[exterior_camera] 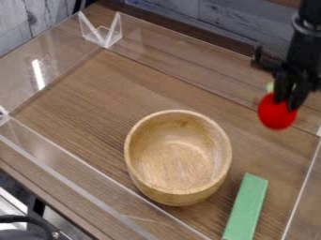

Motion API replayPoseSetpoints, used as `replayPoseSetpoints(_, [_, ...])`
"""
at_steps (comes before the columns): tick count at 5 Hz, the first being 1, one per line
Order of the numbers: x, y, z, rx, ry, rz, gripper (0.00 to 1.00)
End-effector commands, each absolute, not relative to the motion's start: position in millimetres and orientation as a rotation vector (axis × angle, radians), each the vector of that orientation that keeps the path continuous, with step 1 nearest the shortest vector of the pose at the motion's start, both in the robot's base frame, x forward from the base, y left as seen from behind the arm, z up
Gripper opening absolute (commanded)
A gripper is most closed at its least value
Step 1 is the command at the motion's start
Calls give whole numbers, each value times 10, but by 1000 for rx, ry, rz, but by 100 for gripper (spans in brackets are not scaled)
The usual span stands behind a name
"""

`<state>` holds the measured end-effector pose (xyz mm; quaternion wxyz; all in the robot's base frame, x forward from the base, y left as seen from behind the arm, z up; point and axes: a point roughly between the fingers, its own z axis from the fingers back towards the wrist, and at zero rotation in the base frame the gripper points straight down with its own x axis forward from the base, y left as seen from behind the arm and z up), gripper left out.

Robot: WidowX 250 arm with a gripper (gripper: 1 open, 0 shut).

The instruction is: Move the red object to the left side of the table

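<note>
1 red object (pixel 279 113) in the closed gripper (pixel 284 101), 1 wooden bowl (pixel 179 156), 1 green bar (pixel 249 208)

The black robot arm comes down from the top right corner, and its wrist points almost straight down. Its black gripper (pixel 283 101) hangs in the air with its two fingers (pixel 296 94) squeezed close together. The small round bright-red toy (pixel 279 112) is pinched between the fingers.
</note>
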<state>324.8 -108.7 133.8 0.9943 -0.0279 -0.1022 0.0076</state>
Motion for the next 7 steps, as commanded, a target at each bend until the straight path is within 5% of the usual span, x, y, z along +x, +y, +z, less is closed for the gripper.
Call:
replayPoseSetpoints(1, [3218,-700,1826,-61,-298,102,0])
replayPoseSetpoints(3, [3089,217,1981,4,-296,309,0])
replayPoseSetpoints(5, [2932,707,1737,49,-275,396,0])
replayPoseSetpoints(7, [2817,733,1435,74,-271,376,0])
